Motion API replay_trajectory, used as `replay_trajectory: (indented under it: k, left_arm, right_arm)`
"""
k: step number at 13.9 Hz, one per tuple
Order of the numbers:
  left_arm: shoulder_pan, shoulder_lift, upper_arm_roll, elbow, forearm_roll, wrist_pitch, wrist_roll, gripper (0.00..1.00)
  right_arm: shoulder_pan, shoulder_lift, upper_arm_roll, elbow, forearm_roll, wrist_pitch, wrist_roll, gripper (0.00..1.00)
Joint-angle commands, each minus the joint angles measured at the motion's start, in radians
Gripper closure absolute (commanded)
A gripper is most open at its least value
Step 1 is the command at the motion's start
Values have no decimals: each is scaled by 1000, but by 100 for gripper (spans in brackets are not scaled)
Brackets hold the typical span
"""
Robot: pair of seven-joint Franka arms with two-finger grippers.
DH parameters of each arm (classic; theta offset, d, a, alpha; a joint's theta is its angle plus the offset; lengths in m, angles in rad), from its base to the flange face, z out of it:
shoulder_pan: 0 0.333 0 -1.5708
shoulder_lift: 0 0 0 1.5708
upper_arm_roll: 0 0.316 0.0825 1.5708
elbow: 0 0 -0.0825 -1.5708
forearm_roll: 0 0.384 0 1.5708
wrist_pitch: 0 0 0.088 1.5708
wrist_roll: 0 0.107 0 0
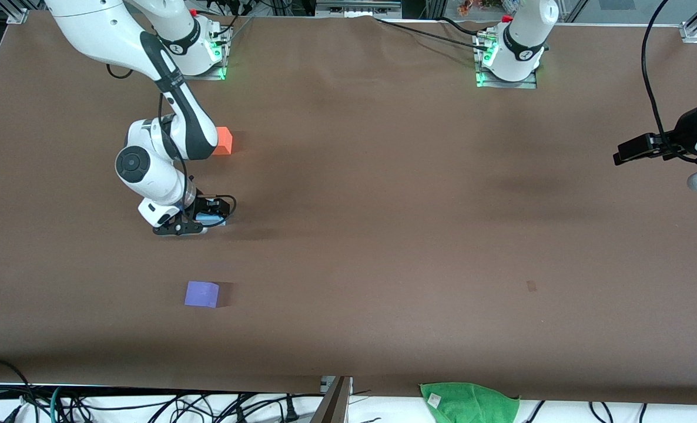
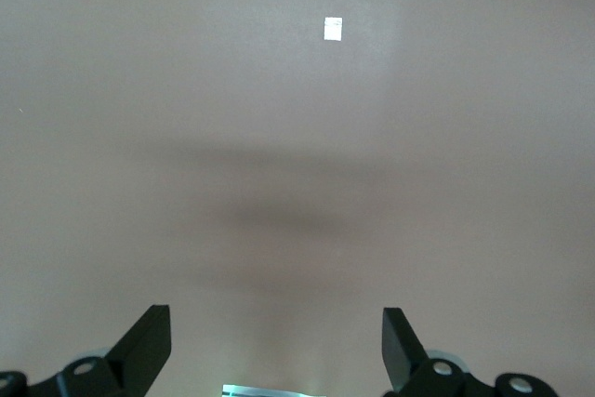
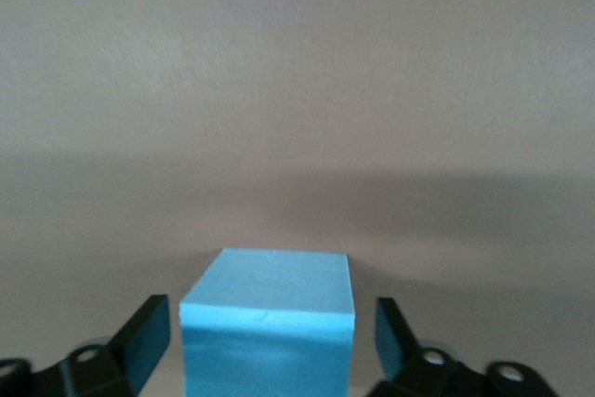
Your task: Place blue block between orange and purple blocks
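The right tool [image 1: 198,222] sits low on the surface, fingers spread either side of the blue block [image 3: 269,323], not touching it. This cube, with no long axis, rests between the orange block [image 1: 223,141] and purple block [image 1: 201,294]. The left tool [image 2: 276,346] waits, spread.

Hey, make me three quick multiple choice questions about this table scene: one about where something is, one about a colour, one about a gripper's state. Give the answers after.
1. Where is the right gripper?
A. Over the green cloth
B. Low at the table, between the orange block and purple block
C. Beside the left arm's base

2. What colour is the block between the right gripper's fingers?
A. Light blue
B. Red
C. Yellow

3. How does the left gripper stand?
A. Shut on a block
B. Open, holding nothing
C. Shut on a cloth

Answers: 1 B, the front view shows it there. 2 A, the right wrist view shows it. 3 B, only bare table lies between its fingers.
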Motion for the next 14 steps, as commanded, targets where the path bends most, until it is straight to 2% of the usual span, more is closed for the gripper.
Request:
replay_trajectory:
  k: [1,5,7,10,12,14]
  left_arm:
    - [6,19,-3,31,-18,-7,23,0]
    - [0,20,-3,33,-18,-8,20,0]
    - [3,20,-3,33,-18,-7,21,0]
    - [3,20,-3,33,-18,-7,21,0]
    - [3,25,-3,33,-18,-7,21,0]
    - [3,28,-3,40,-18,-7,21,0]
  right_arm:
    - [-10,-74,4,15,20,-40,-7,0]
    - [-9,-189,-13,65,14,-146,-59,0]
    - [-7,-249,-12,122,14,-303,-51,0]
    - [-7,-349,-42,243,-8,-619,-50,0]
    - [-9,-418,-79,264,-60,-722,-51,0]
    - [-9,-459,-81,288,-60,-769,-51,0]
